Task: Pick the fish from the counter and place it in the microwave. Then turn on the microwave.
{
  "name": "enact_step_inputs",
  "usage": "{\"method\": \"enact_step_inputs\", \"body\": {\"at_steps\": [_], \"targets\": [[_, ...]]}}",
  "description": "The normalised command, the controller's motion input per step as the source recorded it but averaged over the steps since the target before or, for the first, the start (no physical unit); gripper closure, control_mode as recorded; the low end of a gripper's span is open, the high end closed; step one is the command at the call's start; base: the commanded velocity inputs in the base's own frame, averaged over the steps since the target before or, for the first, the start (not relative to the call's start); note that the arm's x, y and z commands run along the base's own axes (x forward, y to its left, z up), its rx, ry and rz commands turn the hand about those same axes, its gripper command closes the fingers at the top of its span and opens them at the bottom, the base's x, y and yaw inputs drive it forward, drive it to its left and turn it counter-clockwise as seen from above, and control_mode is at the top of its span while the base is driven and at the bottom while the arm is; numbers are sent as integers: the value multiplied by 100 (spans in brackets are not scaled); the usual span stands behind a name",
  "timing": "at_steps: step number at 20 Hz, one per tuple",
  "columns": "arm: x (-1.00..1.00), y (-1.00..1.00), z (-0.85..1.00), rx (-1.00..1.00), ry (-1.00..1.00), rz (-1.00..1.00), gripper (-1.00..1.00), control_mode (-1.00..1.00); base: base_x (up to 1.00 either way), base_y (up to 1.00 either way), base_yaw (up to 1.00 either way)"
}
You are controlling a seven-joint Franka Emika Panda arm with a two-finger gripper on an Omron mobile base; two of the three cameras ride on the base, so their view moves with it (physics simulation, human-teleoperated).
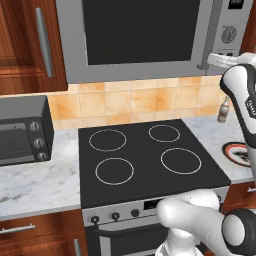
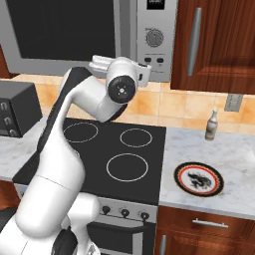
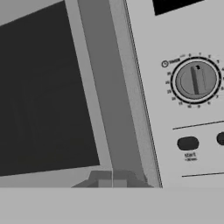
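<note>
In the left base view your gripper (image 1: pixel 210 59) is up at the closed microwave (image 1: pixel 145 37), jaw spread untellable; right base view agrees; in the hand view, shift toward the start button (image 3: pixel 187 143), press squarely; fish presumably inside.

A home kitchen is showing here: a black four-ring glass stovetop (image 1: pixel 147 157) is sitting between stretches of white grey-veined marble worktop (image 2: pixel 214 149), with a large grey-silver dark-windowed microwave (image 1: pixel 145 37) hanging above, reddish-brown wooden cabinets (image 2: pixel 214 40) flanking it, and orange-beige wall tiles (image 1: pixel 135 102) lining the back.
</note>
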Motion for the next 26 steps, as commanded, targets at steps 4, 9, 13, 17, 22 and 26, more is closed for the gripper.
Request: {"method": "enact_step_inputs", "body": {"at_steps": [4,9,13,17,22,26], "targets": [[0,-33,0,7,12,4,100,-100,0,0,0],[3,-48,0,17,7,3,100,-100,0,0,0],[14,-49,0,28,6,3,100,-100,0,0,0],[26,-34,-3,29,10,1,100,-100,0,0,0],[29,-10,-2,24,12,0,100,-100,0,0,0],[26,0,-4,20,11,0,100,-100,0,0,0]]}}
